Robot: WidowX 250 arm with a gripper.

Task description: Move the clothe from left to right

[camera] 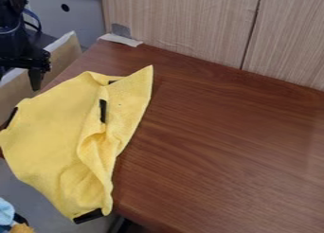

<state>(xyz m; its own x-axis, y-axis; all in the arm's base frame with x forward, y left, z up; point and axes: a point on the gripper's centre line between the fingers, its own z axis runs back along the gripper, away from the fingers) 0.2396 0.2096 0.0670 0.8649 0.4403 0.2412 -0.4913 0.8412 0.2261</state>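
Pale wood-grain panels (190, 23) stand behind a brown wooden table (228, 147), a strip of light tape (121, 40) at its upper-left corner. Across the left half of the frame lies the yellow cloth (54, 128), over the table's left edge, creased and folded on its right side, with black patches. At upper left hangs the gripper (28, 66), apart from the cloth; whether it is open or closed, I cannot tell.

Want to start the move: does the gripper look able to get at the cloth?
Probably yes: the gripper hangs off the upper left of the cloth, and nothing visible stands between them.
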